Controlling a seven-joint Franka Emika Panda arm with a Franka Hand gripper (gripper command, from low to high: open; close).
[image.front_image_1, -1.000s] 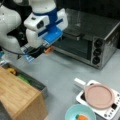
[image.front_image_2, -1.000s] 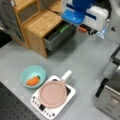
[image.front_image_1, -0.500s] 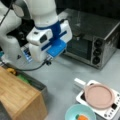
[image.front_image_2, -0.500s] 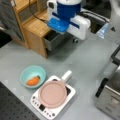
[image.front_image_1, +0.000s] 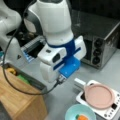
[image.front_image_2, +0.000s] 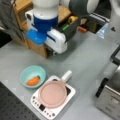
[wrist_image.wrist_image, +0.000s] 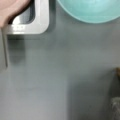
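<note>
My gripper (image.front_image_1: 59, 79) hangs under the white and blue wrist, above the grey table between the wooden cabinet's drawer and the cooker. In a front view it shows as a dark tip (image.front_image_2: 51, 52) below the wrist. It holds nothing that I can see. Nearest to it are the pink pan (image.front_image_1: 98, 96) on the white cooker (image.front_image_1: 110, 111) and the teal bowl (image.front_image_1: 80, 113) with a carrot (image.front_image_1: 82, 117). The wrist view looks down on bare table, with the bowl's rim (wrist_image.wrist_image: 90, 10), the cooker's corner (wrist_image.wrist_image: 37, 23) and the pan's edge (wrist_image.wrist_image: 10, 7) along the top; no fingers show there.
A wooden cabinet (image.front_image_1: 22, 103) stands at a front view's left, its open drawer (image.front_image_1: 30, 81) holding yellow and green items. A toaster oven (image.front_image_1: 100, 37) sits behind the arm. In a front view I also see the pan (image.front_image_2: 53, 93), bowl (image.front_image_2: 32, 73) and oven (image.front_image_2: 112, 95).
The arm has swung away from the oven and drawer and come down over the middle of the table, closer to the cooker and the bowl.
</note>
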